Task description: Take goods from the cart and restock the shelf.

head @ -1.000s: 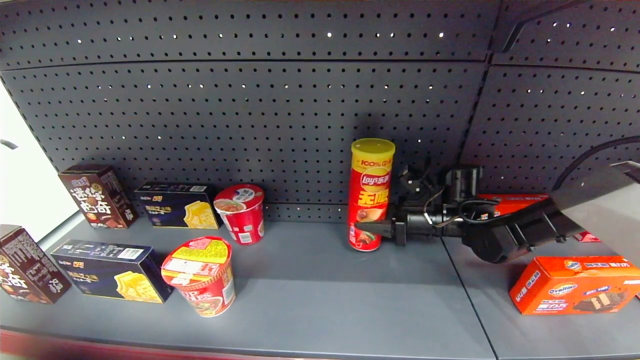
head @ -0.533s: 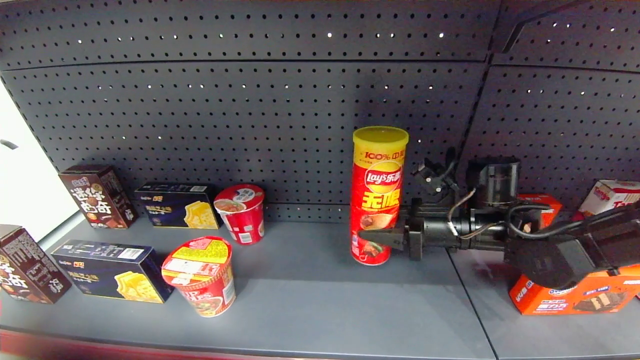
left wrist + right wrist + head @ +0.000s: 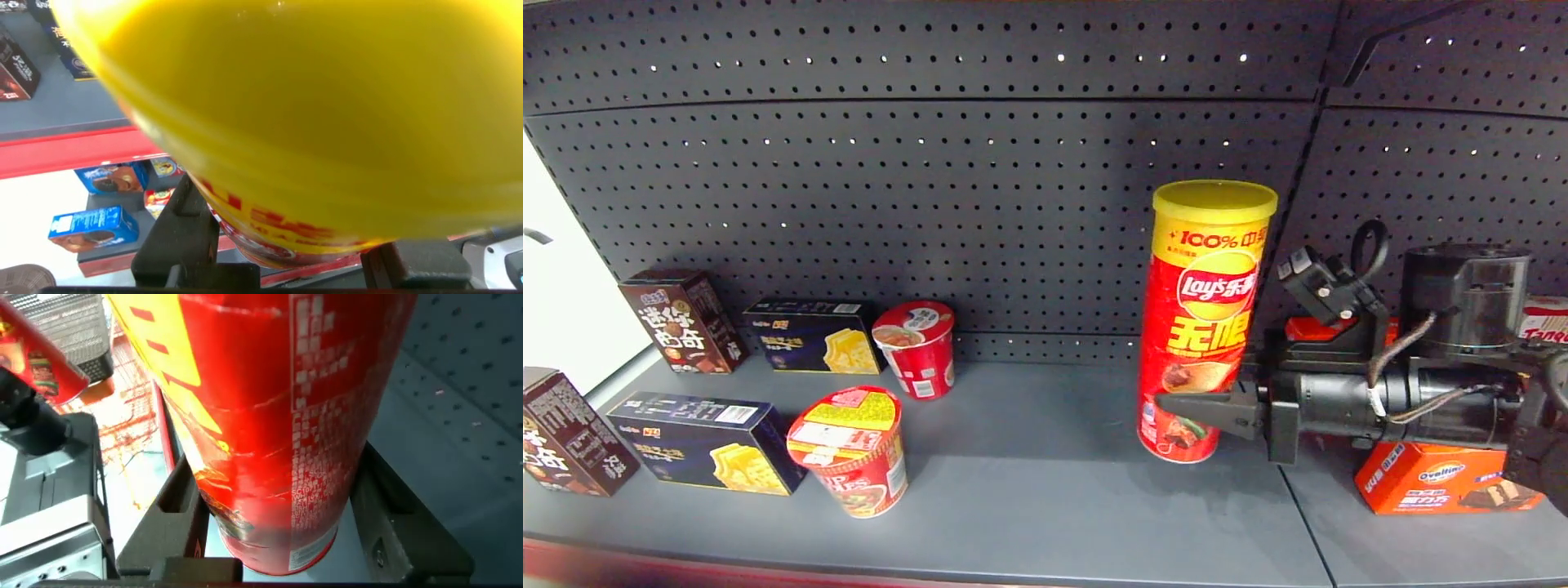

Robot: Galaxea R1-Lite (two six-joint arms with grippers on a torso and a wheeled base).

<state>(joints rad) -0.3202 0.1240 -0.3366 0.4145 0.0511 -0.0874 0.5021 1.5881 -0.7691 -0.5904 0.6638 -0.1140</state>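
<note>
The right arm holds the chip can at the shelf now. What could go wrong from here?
1. The fingers of the right gripper hold the tall can near its base, so it may tip when released on the shelf.
2. The arm passes close by the orange box and could knock it.
3. The left gripper holds a second can, so probably no gripper is free to steady a fall.

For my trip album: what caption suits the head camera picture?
Right gripper holds an upright chip can at a shelf stocked with noodle cups and boxes.
</note>
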